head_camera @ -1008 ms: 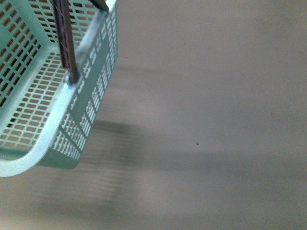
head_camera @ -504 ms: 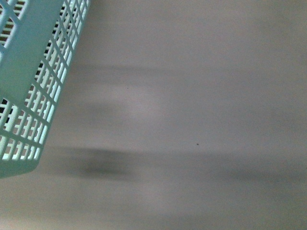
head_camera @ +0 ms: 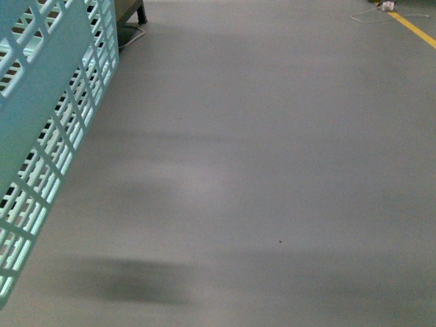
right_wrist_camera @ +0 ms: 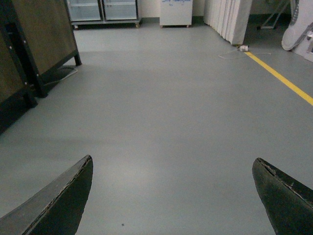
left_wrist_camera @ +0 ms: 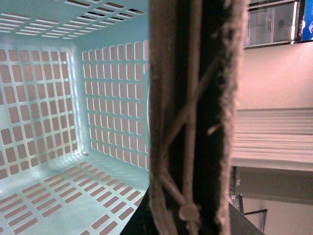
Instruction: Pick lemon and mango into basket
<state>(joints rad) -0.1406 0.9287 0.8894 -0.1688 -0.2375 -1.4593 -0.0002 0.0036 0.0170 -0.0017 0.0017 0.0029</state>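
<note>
My right claw (right_wrist_camera: 172,164) is spread wide, its two dark fingers (right_wrist_camera: 63,200) well apart above the bare grey floor (head_camera: 272,170). A yellow line (right_wrist_camera: 281,78) runs along the floor's far right. The basket (head_camera: 41,88) is tilted over the floor's near left, lattice side toward me. My left wrist looks into it past a frayed brown strip (left_wrist_camera: 195,122). I cannot tell whether my left claw is open or closed.

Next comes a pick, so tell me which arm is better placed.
Right. The right gripper is open and empty over the grey floor; the left wrist view looks straight into the pale blue-teal slotted plastic basket, so that arm seems busy carrying it.
</note>
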